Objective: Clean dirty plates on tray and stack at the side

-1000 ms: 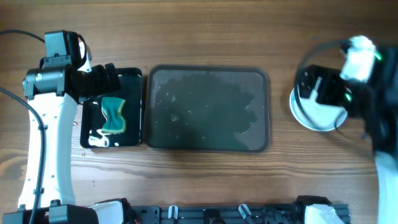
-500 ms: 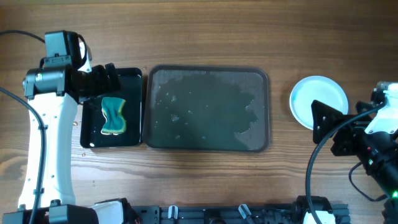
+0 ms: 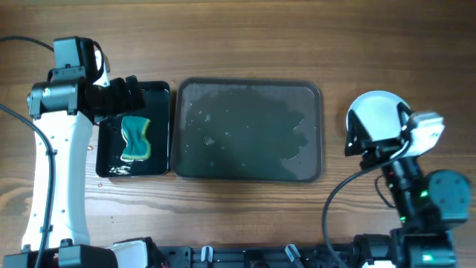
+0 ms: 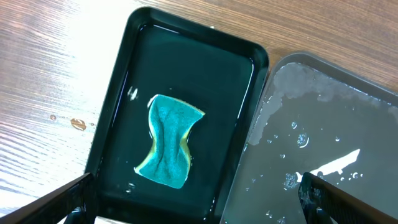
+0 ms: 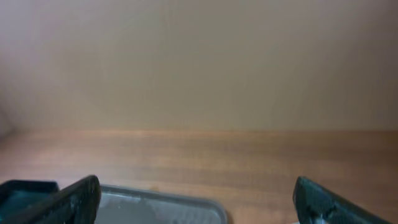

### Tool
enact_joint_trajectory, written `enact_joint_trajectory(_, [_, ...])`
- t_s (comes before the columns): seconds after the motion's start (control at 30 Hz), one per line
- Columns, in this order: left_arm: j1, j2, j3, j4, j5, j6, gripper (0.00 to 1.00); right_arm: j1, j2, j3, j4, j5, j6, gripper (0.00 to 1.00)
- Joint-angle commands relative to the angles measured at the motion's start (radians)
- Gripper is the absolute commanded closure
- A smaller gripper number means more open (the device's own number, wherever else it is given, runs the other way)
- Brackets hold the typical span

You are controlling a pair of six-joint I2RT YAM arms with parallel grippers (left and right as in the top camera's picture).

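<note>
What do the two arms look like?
The left arm has a long white link with black joints and a thin black cable. The right arm is mostly black, with a white block near its wrist and a looping black cable. The left tool and right tool have black fingers.

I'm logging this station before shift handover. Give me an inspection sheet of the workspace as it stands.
Surface: wooden table, bare around the trays.
Job's things: tray wet, no plates on it; plates lie to its right, partly under the right arm, count unclear.
Clutter: green sponge lying in the small black tray.
Grippers: left tool open above the small black tray; right tool open.
Cables: black cable loops beside the right arm; more run by the left arm.
Surroundings: plain wall behind the table.
</note>
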Motion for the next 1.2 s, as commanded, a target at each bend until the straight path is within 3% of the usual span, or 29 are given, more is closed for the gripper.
enact_joint_trajectory(0.0, [0.003, 0.0, 0.009, 0.003, 0.011, -0.01, 0.0, 0.018, -0.133, -0.208, 0.111, 0.01, -0.026, 0.0])
enact_joint_trajectory(0.2, [0.003, 0.0, 0.009, 0.003, 0.011, -0.01, 0.0, 0.059, -0.355, -0.455, 0.211, 0.055, -0.024, 0.0])
enact_joint_trajectory(0.33, [0.003, 0.0, 0.009, 0.003, 0.011, -0.01, 0.0, 0.06, -0.406, -0.536, 0.209, 0.052, -0.021, 0.0])
enact_joint_trajectory(1.17, [0.003, 0.0, 0.009, 0.003, 0.011, -0.01, 0.0, 0.06, -0.407, -0.534, 0.195, 0.052, -0.022, 0.0])
